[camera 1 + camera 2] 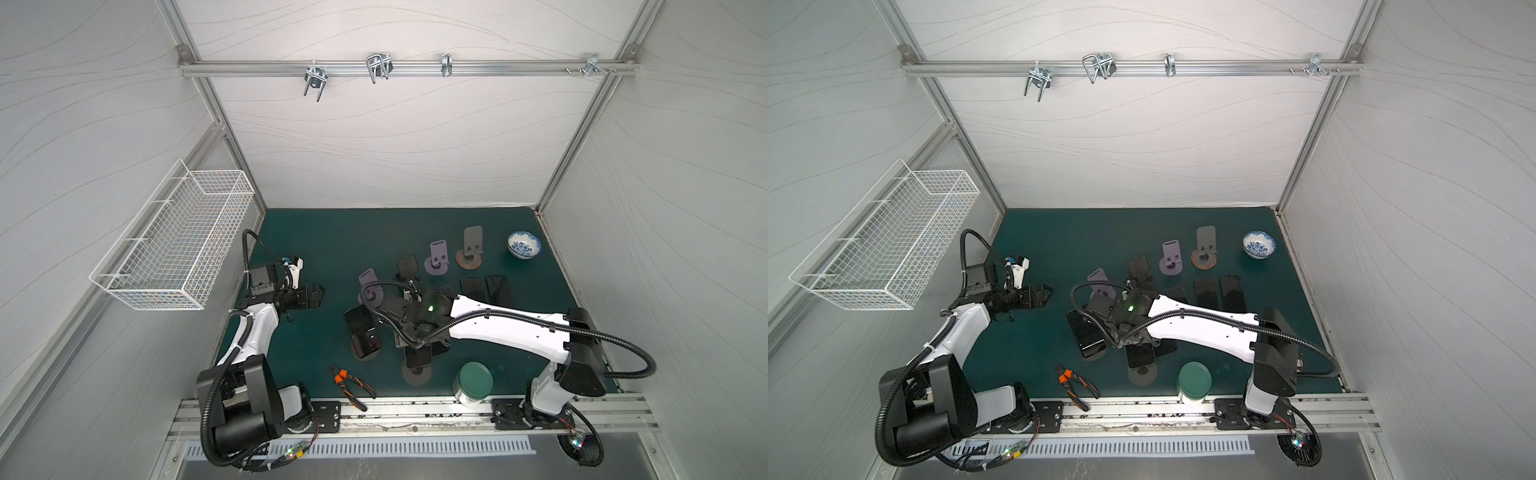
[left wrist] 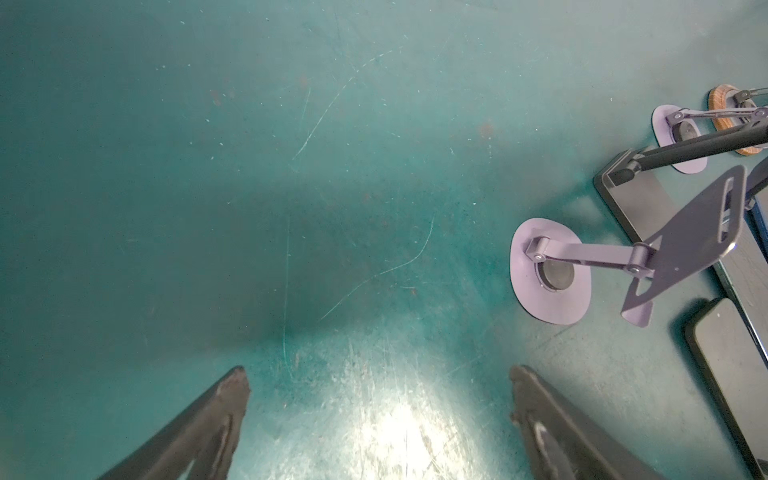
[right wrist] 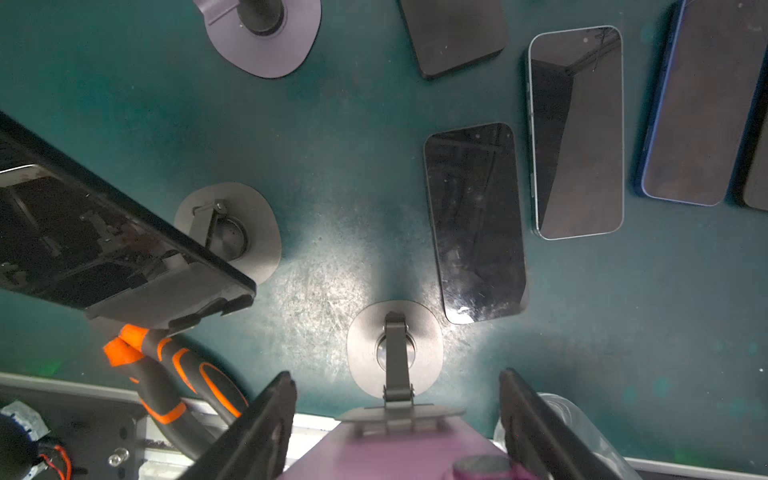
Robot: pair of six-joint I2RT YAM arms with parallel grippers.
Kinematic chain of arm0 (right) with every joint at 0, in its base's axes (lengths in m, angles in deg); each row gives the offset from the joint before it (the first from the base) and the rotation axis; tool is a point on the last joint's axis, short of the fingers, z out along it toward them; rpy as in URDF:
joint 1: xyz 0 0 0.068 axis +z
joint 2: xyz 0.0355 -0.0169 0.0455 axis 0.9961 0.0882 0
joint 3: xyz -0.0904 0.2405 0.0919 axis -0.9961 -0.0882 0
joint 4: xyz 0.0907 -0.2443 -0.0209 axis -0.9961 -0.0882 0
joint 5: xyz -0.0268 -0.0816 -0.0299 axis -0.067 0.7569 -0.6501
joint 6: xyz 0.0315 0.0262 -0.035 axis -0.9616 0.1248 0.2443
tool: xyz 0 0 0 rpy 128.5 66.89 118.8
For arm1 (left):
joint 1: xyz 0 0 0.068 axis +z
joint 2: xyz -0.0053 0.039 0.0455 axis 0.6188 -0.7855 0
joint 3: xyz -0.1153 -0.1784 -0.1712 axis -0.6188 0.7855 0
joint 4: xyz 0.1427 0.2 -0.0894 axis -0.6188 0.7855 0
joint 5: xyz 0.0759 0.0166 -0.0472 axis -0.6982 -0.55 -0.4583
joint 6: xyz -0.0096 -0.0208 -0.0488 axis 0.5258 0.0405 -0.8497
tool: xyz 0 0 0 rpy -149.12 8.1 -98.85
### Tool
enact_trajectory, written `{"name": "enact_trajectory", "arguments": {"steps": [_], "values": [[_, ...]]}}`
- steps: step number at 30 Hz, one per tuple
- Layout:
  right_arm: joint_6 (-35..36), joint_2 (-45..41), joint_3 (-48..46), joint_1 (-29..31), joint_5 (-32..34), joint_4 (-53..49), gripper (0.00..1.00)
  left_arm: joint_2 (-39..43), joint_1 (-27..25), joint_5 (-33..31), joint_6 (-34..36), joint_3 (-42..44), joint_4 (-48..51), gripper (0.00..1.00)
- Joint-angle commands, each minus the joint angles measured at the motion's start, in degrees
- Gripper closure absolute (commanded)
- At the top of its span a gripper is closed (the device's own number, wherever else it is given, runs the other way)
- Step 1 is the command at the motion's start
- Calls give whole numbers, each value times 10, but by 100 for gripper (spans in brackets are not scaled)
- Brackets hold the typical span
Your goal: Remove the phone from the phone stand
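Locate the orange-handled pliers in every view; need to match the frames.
In a top view: pliers lie just in front of the tilted phone.
In a top view: pliers, same place by the tilted phone.
Left wrist: not in it.
Right wrist: pliers' orange handles beside the tilted phone.
Shared landmark: that tilted phone on its stand.

The left arm (image 1: 254,328) is folded near its base, the left gripper (image 2: 379,372) pointing inward, jaws spread wide. The right arm (image 1: 507,324) stretches across the middle, wrist bent downward, the right gripper (image 3: 395,374) closed against the sides of a purple phone (image 3: 395,453).
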Motion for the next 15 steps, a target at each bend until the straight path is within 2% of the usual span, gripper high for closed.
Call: {"name": "enact_trajectory", "arguments": {"steps": [1, 11, 15], "values": [[12, -44, 12, 4, 4, -34, 41, 2, 0, 2, 12, -10, -7, 0], [71, -106, 21, -17, -49, -74, 42, 0, -1, 2, 14, -12, -5, 0], [100, -130, 30, -39, -47, -105, 44, 4, -1, -2, 14, -10, -6, 1]]}}
